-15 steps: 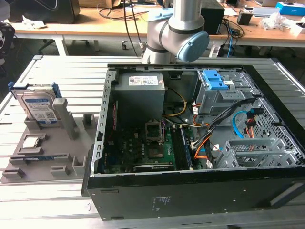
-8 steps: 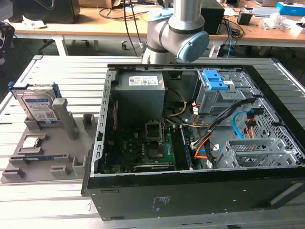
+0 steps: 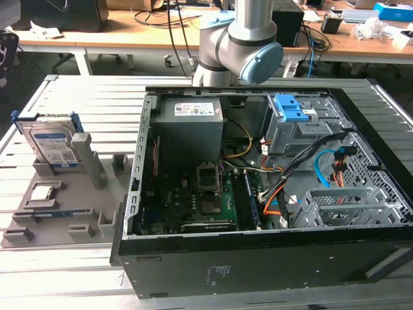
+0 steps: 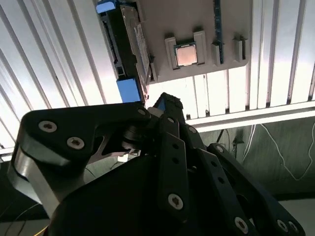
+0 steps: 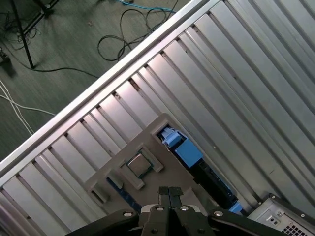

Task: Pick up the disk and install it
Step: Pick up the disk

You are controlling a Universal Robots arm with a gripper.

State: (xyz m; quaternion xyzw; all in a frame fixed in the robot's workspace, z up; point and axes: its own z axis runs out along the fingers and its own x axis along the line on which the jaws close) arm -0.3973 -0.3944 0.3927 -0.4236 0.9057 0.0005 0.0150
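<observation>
Arm [image 3: 233, 45] vertical, bent at a blue-capped joint. Gripper [image 5: 169, 191], first wrist view: fingers pressed flat together.

Worktop [image 3: 84, 90]: pale grey ribbed aluminium slats spanning the middle and lower exterior view. Strips of bright glare lie on the slats in the second wrist view.

Desks [image 3: 122, 33]: light wood tops on white legs [image 3: 82, 62], running along the upper edge of the exterior view and strewn with cables.
- black case [image 3: 64, 13] at the upper left
- blue box [image 3: 393, 11] at the upper right, with crumpled white paper [image 3: 371, 27] near it

Floor [image 5: 54, 34]: grey carpet, seen in both wrist views. In the first wrist view it carries loose black cables [image 5: 114, 39], white cables [image 5: 15, 104] and one blue cable [image 5: 147, 6].

Light: bright and even, with soft shadows.
</observation>
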